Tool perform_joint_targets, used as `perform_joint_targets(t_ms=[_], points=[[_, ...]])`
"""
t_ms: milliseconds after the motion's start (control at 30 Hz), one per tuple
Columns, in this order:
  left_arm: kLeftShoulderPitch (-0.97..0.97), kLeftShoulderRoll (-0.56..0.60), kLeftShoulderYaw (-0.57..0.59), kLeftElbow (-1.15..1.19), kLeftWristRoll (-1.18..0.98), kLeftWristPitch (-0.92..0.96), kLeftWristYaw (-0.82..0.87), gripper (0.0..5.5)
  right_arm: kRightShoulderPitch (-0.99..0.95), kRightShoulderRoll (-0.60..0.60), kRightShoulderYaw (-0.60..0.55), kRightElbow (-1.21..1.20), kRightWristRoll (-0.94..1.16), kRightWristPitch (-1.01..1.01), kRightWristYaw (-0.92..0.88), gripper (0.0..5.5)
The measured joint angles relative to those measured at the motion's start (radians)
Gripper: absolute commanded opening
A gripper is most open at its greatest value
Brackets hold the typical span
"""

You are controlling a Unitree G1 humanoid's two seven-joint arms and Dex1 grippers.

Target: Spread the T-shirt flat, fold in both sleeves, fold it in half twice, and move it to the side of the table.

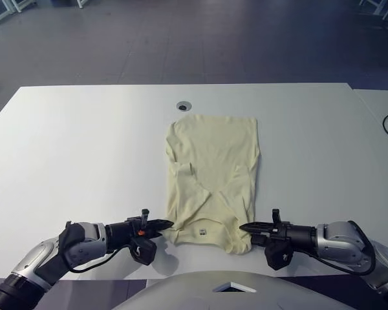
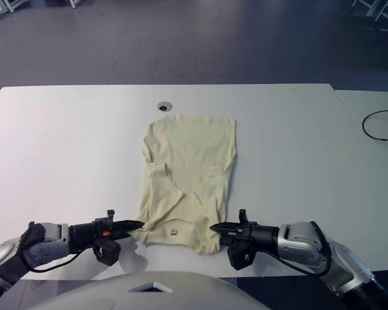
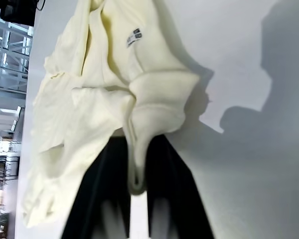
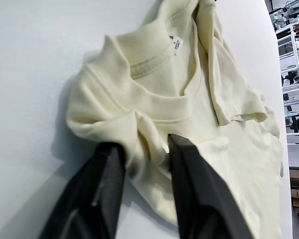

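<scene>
The left gripper [image 1: 166,225] and right gripper [image 1: 243,227] each pinch a near corner of the T-shirt [image 1: 213,169]. It lies between them, stretching forward.

pale yellow T-shirt [image 1: 213,168], white table [image 1: 71,148], grey floor [image 1: 181,39]

The pale yellow T-shirt [image 1: 213,174] is lying lengthwise on the desk [image 1: 84,161], sleeves folded in. Its collar end is sitting by the near edge, slightly bunched.
</scene>
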Motion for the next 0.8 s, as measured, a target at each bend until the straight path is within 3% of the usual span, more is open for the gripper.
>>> perform_joint_targets(t_ms=[167, 433, 800], points=[[0.022, 0.007, -0.016, -0.047, -0.093, 0.067, -0.1, 0.0, -0.009, -0.005, -0.001, -0.051, 0.053, 0.015, 0.044, 0.03], [0.067, 0.039, -0.019, -0.234, -0.363, 0.342, -0.3, 0.0, 0.012, -0.105, -0.016, -0.2, 0.358, 0.158, 0.205, 0.03], [0.092, 0.09, 0.03, -0.442, -0.646, 0.673, -0.462, 0.0, 0.054, -0.188, -0.062, -0.275, 0.613, 0.416, 0.368, 0.03]])
